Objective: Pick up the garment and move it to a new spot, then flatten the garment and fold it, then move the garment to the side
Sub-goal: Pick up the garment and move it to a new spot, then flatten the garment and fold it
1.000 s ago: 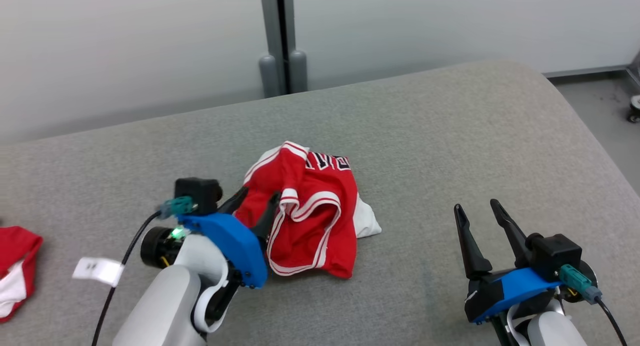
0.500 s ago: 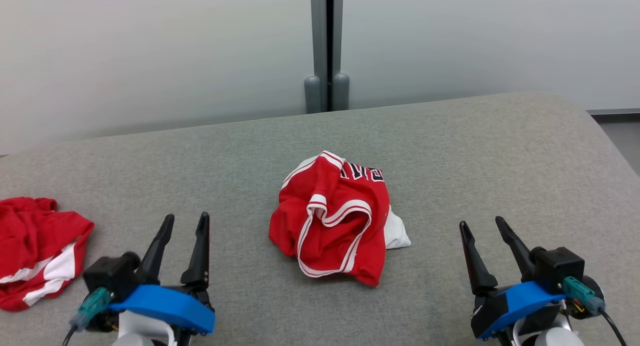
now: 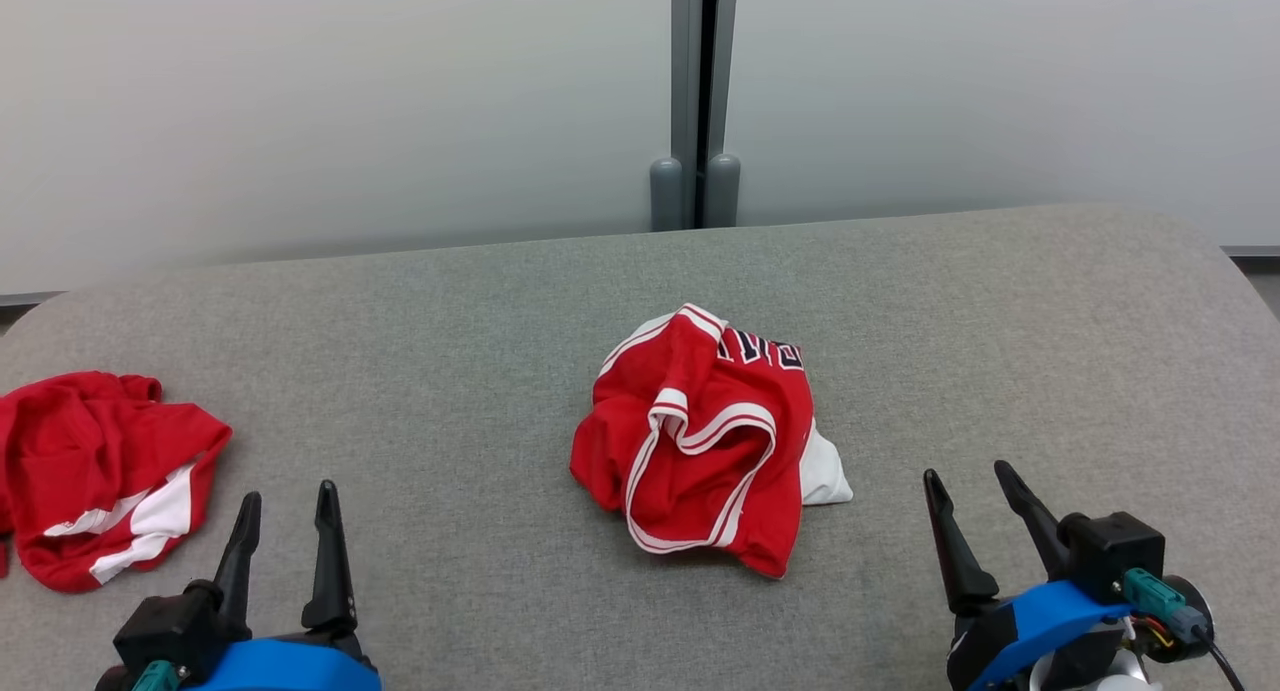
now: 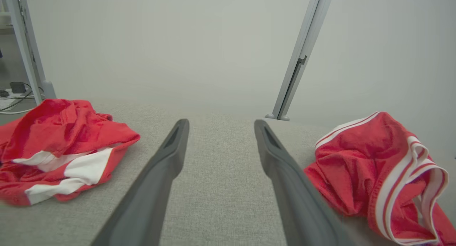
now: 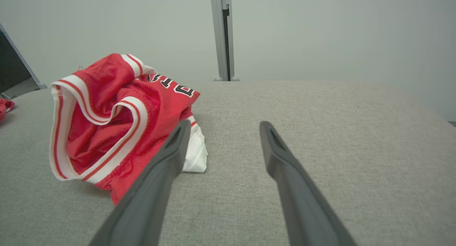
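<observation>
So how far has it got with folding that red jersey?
Early days. Done, perhaps: the red jersey lies in the middle of the table, possibly its new spot. In hand: nothing; the left gripper and right gripper both rest open, apart from it. To do: it is crumpled, so flattening, folding and moving aside all remain. Another red garment lies at the table's left end.

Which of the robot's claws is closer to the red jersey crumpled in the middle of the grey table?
Right. The right gripper sits just beside the jersey, off its white corner, not touching. The left gripper is farther off, with bare table between.
</observation>
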{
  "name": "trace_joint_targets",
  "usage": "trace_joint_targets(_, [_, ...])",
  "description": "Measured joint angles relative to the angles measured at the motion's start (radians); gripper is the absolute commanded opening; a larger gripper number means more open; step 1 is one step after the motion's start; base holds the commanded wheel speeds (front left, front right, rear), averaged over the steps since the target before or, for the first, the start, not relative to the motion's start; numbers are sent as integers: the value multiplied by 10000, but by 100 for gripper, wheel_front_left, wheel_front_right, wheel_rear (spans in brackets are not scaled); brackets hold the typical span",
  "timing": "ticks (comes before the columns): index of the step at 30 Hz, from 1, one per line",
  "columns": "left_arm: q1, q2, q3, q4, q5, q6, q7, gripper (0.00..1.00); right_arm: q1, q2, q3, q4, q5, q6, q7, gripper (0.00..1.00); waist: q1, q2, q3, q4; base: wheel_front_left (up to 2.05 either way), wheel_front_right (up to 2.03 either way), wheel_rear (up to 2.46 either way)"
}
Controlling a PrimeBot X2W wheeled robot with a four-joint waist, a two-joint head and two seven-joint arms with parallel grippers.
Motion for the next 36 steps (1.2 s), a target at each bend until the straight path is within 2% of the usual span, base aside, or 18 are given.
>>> trace_joint_targets(10, [503,151,144,-155,587,65,2,100,151,0,-134,98,-105,0,132,100,0,0,-44,22,0,0,0])
trace_joint_targets(31, [409,184,-86,-920,489,219,412,100,124,0,107,-79,-69,0,184,100,1,0,259,84,0,0,0])
trace_joint_targets(36, [409,205,-107,-1062,477,261,497,100,-87,-10,982,-345,36,0,278,100,1,0,330,121,0,0,0])
